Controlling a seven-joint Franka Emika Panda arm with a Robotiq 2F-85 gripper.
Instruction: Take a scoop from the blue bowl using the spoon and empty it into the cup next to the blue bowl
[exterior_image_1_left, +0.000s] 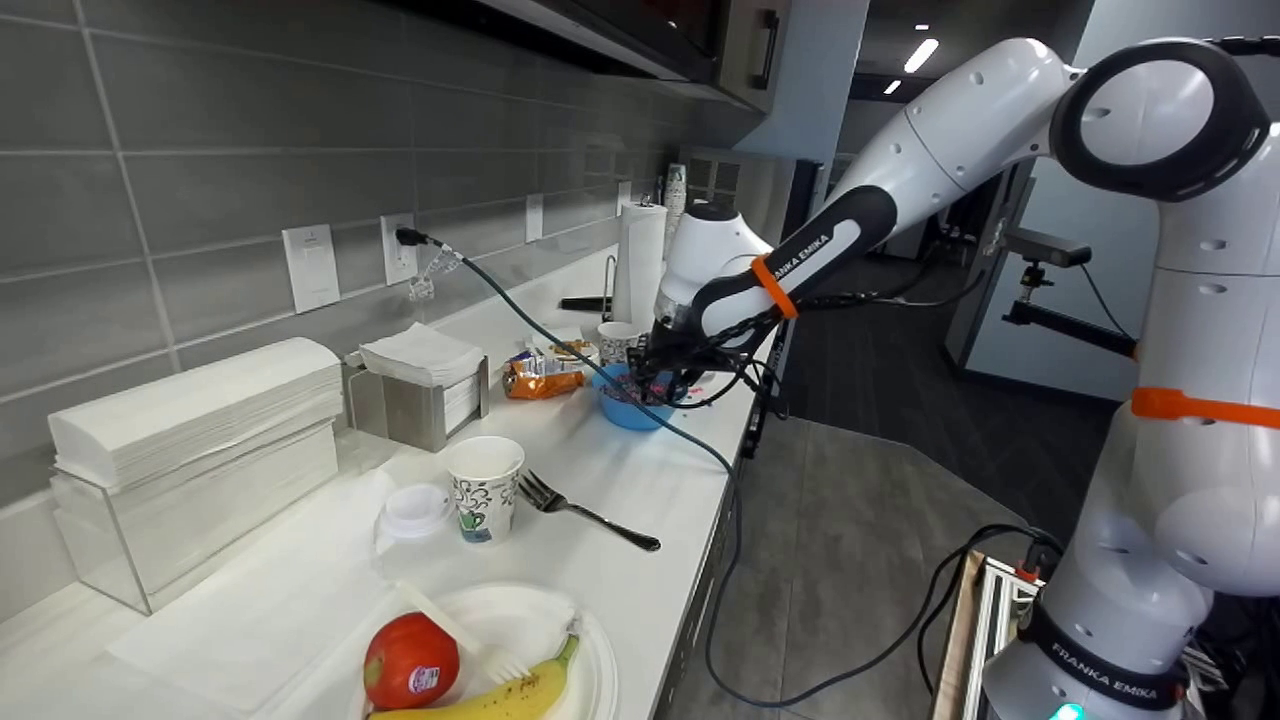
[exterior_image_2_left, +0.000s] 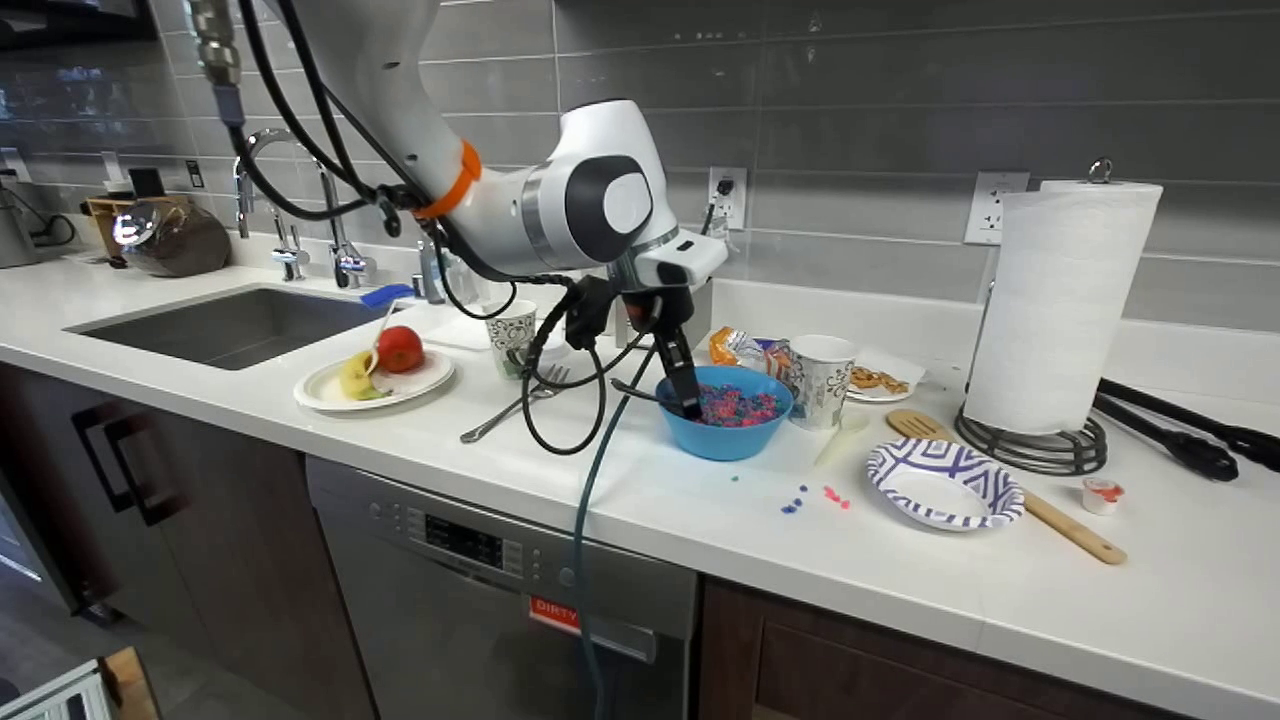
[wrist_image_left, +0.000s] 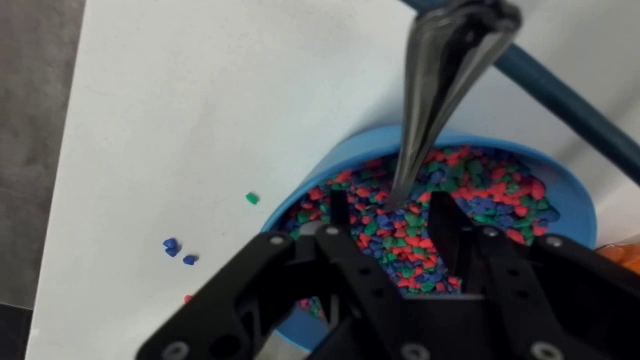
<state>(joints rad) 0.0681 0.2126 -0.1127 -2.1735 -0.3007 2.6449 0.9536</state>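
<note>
Plate (exterior_image_2_left: 320, 388) with banana (exterior_image_2_left: 357, 377) and red fruit (exterior_image_2_left: 400, 349) at left in an exterior view, near front edge of bench (exterior_image_2_left: 900, 560). Next, paper cup (exterior_image_2_left: 508, 345) toward back edge, fork (exterior_image_2_left: 500, 417) slanting toward front edge. Then spoon (wrist_image_left: 420, 100), lower end among coloured granules (wrist_image_left: 400, 245) in blue bowl (exterior_image_2_left: 720, 442), handle jutting leftward over rim. Jaws down at bowl, spread apart, spoon showing in the gap in wrist view; cannot tell whether touching. Just right of bowl, cup (exterior_image_2_left: 822, 382), upright. Farther right, patterned bowl (exterior_image_2_left: 945, 492) and, nearer back edge, paper towel roll (exterior_image_2_left: 1070, 310).
</note>
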